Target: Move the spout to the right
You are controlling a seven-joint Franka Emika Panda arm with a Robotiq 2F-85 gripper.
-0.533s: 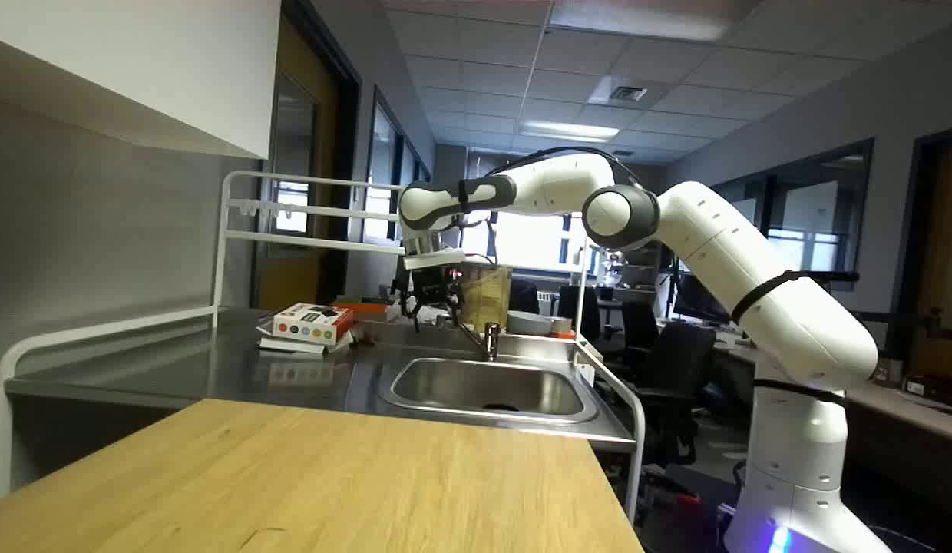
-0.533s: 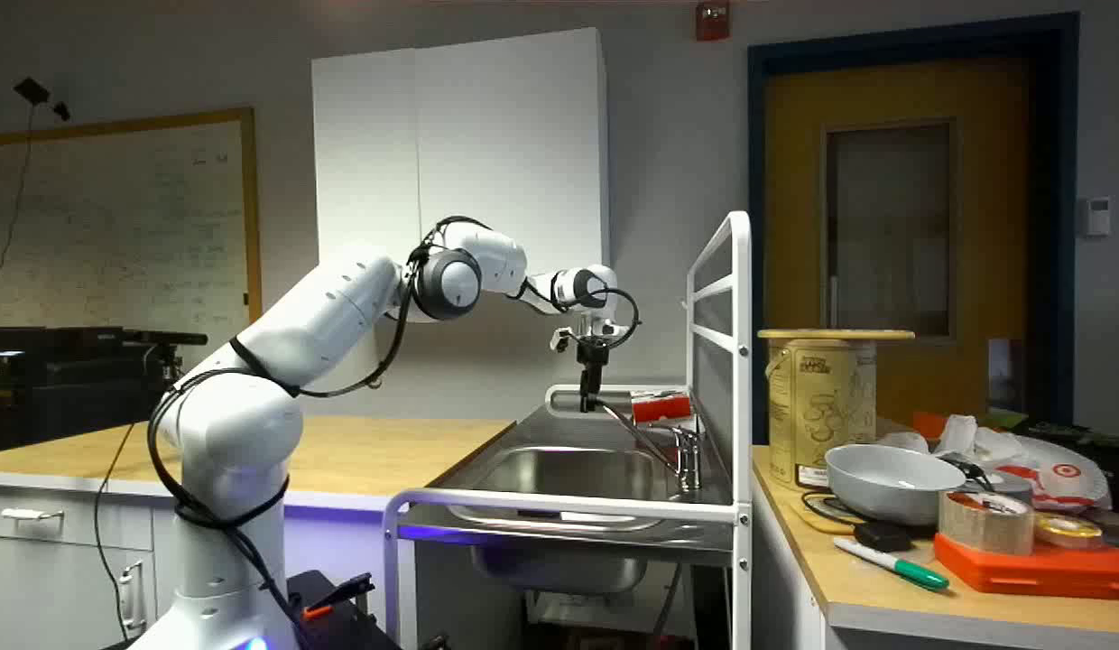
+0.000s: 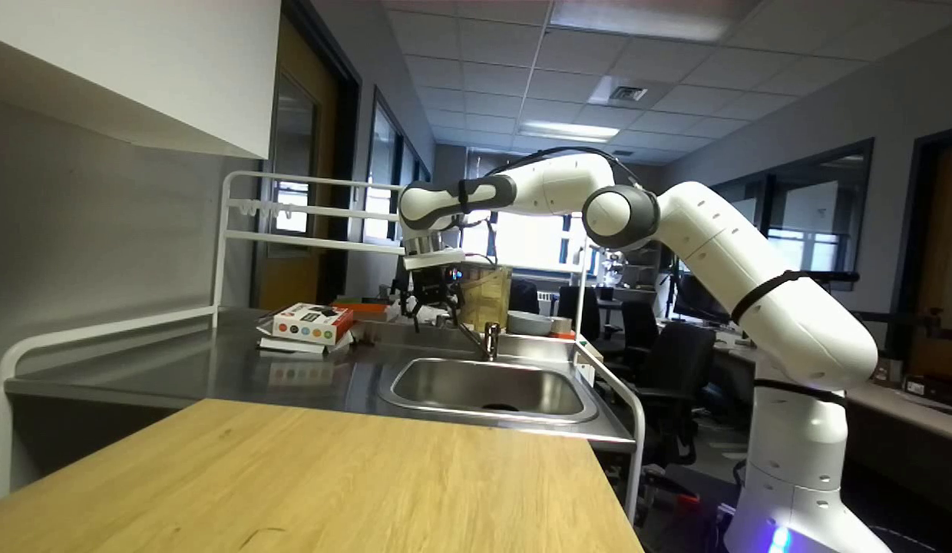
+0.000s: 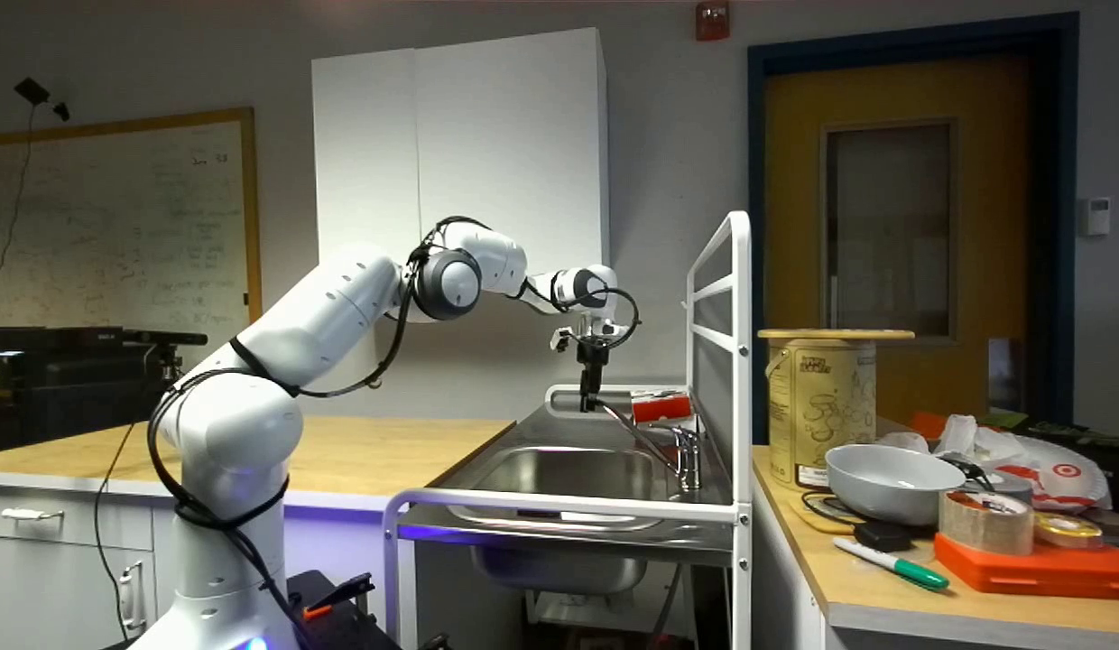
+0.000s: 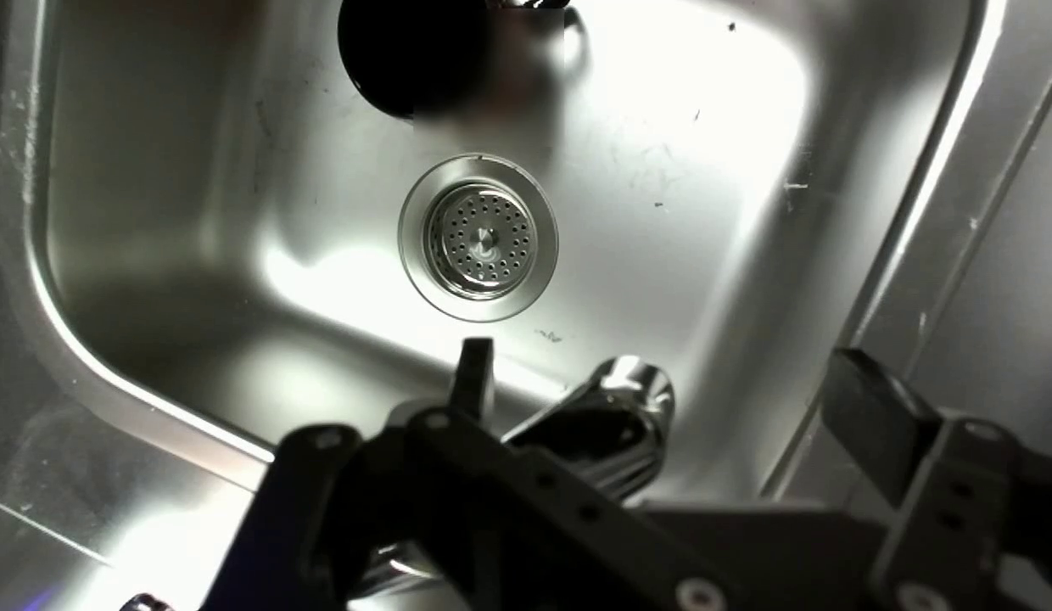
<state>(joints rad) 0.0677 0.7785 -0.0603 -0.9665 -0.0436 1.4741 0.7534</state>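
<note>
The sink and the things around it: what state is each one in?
Gripper: open
Spout: end between the fingers in the wrist view, no stream visible
Sink: no water seen
Drain strainer: in place
Bowl: open side up
Marker: lying down, capped
Wall cabinet: shut
Drawer: shut

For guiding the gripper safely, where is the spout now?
In the wrist view, the spout shows low, just right of centre, below the drain strainer, partly behind the open gripper.
</note>
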